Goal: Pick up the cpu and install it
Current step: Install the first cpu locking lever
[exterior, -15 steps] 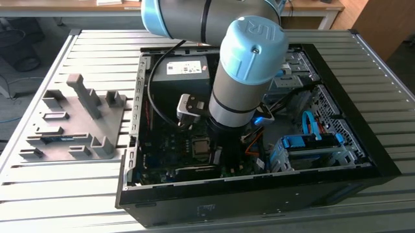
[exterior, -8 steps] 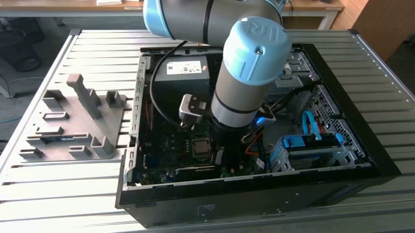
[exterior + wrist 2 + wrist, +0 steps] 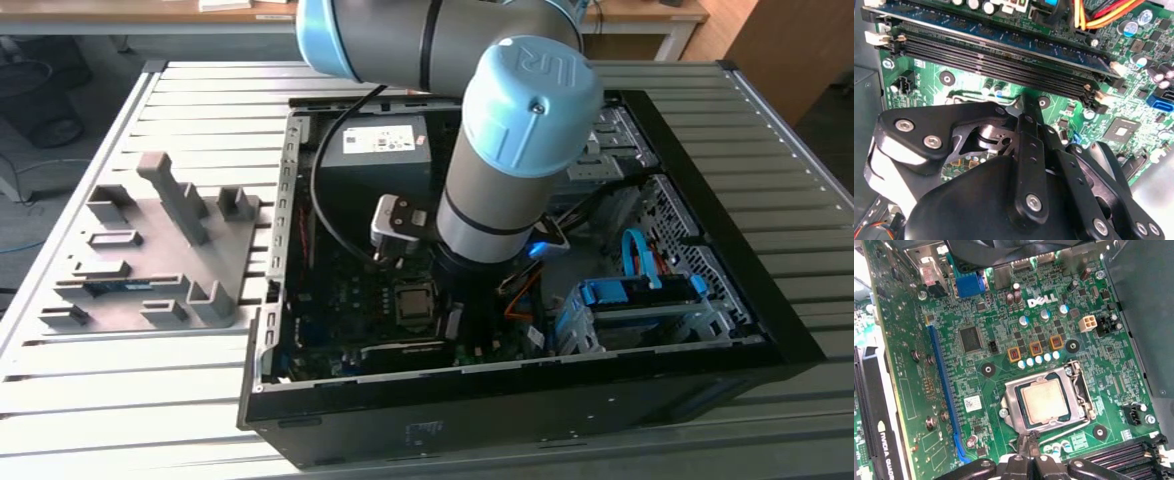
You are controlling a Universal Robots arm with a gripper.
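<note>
On the exterior view's left, a grey moulded fixture point(image 3: 158, 255) with upright pegs and slots rests on the ribbed metal counter point(image 3: 107, 400). To its right stands the open black PC case point(image 3: 534, 410), a rectangular steel shell exposing the green motherboard point(image 3: 984, 390), which is densely populated with small components. The arm point(image 3: 514, 150), a grey cylinder with glossy blue joint caps, descends near-vertically into the case, wrist pointing down at the board. The cpu point(image 3: 1045, 401), a flat square with a dull silver-grey metal top, sits in its socket within the metal retention frame point(image 3: 1081, 395), and is visible in the first wrist view. The end effector point(image 3: 1032, 452), of matte black linkage bars with bright screw heads, hangs just above the board at the socket's edge, immediately beside the cpu and not holding it; its fingers are pressed together. Black memory slots point(image 3: 1004, 55) run parallel beyond the socket.
</note>
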